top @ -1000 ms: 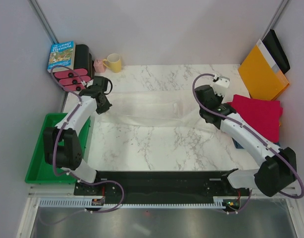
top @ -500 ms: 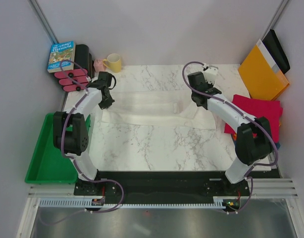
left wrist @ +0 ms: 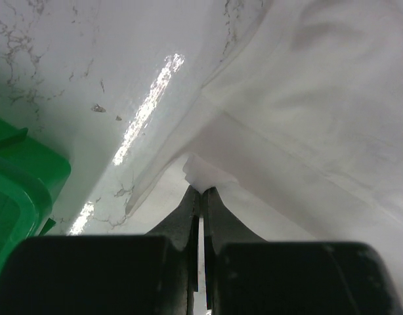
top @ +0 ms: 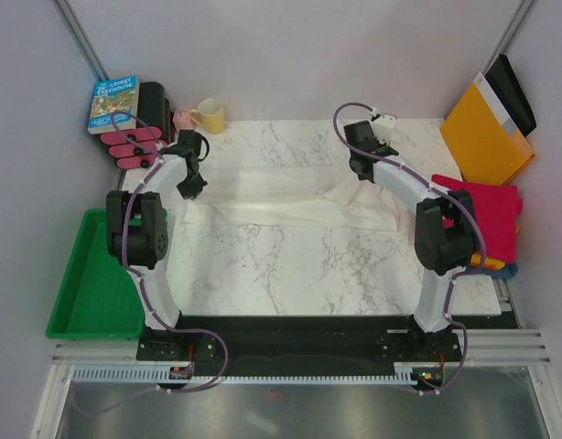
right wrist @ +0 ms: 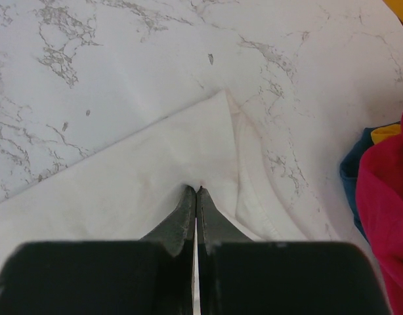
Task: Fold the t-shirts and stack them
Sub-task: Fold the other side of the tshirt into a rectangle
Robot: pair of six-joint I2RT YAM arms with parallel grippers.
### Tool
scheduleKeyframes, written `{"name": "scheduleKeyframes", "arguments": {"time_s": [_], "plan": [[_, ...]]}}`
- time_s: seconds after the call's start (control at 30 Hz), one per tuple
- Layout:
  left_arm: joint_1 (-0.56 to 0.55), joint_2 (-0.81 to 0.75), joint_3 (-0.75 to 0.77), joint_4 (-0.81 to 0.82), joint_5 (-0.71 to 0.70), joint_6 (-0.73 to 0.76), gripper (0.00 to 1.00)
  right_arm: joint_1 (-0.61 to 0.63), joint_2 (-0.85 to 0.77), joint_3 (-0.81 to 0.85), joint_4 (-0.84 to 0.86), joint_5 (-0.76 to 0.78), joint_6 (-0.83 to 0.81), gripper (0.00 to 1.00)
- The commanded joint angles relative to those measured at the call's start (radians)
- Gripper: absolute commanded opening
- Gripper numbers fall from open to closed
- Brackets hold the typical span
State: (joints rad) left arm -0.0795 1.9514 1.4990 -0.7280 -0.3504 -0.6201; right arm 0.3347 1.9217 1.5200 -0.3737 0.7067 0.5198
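Note:
A thin, wrinkled white t-shirt (top: 281,197) lies stretched across the far half of the marbled tabletop (top: 290,265). My left gripper (top: 191,187) is at its left end, and in the left wrist view its tips (left wrist: 201,191) are shut on a pinched fold of the white cloth (left wrist: 306,98). At the shirt's right end, my right gripper (top: 362,169) is also shut, its tips (right wrist: 197,190) nipping the white shirt (right wrist: 142,177) next to a hemmed edge. A folded crimson shirt (top: 487,215) tops a stack at the right edge, with orange (right wrist: 385,133) and dark blue (right wrist: 351,174) cloth showing beneath it.
A green bin (top: 80,274) sits off the table's left side, also seen in the left wrist view (left wrist: 18,177). A book (top: 114,102), a dark case with pink items (top: 139,137) and a yellow mug (top: 208,115) stand at the back left. An orange-yellow envelope (top: 482,137) leans at the back right.
Both arms have stretched toward the far side of the table, carrying the white shirt's gripped edge with them. The shirt now lies farther back. Both grippers stayed shut.

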Motion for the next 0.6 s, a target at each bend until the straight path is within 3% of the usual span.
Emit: {"name": "scheduleKeyframes", "arguments": {"time_s": [0.0, 0.23, 0.33, 0.37, 0.4, 0.43, 0.5, 0.53, 0.57], "plan": [[0.006, 0.029, 0.061, -0.005, -0.036, 0.013, 0.02, -0.010, 0.049, 0.058, 0.004, -0.013, 0.009, 0.00], [0.006, 0.058, 0.078, -0.013, -0.032, 0.014, 0.02, -0.011, 0.085, 0.071, 0.001, -0.032, 0.019, 0.00], [0.004, 0.049, 0.081, -0.013, -0.025, 0.010, 0.15, -0.011, 0.076, 0.077, 0.001, -0.045, 0.016, 0.00], [0.004, 0.032, 0.083, -0.013, -0.024, 0.008, 0.35, -0.011, 0.059, 0.081, 0.001, -0.053, 0.011, 0.05], [0.003, 0.020, 0.081, -0.013, -0.024, -0.004, 0.45, -0.007, 0.045, 0.081, 0.007, -0.059, 0.003, 0.14], [-0.005, 0.002, 0.079, -0.011, -0.033, -0.009, 0.53, -0.003, 0.031, 0.083, 0.010, -0.064, -0.003, 0.30], [-0.014, -0.040, 0.081, -0.014, -0.039, -0.012, 0.86, 0.006, -0.012, 0.082, 0.002, -0.070, -0.004, 0.44], [-0.025, -0.054, 0.081, -0.014, -0.038, -0.012, 0.98, 0.009, -0.030, 0.063, 0.002, -0.064, -0.006, 0.55], [-0.031, -0.069, 0.072, -0.014, -0.038, -0.012, 0.99, 0.013, -0.071, 0.049, 0.002, -0.062, -0.007, 0.58]]}}
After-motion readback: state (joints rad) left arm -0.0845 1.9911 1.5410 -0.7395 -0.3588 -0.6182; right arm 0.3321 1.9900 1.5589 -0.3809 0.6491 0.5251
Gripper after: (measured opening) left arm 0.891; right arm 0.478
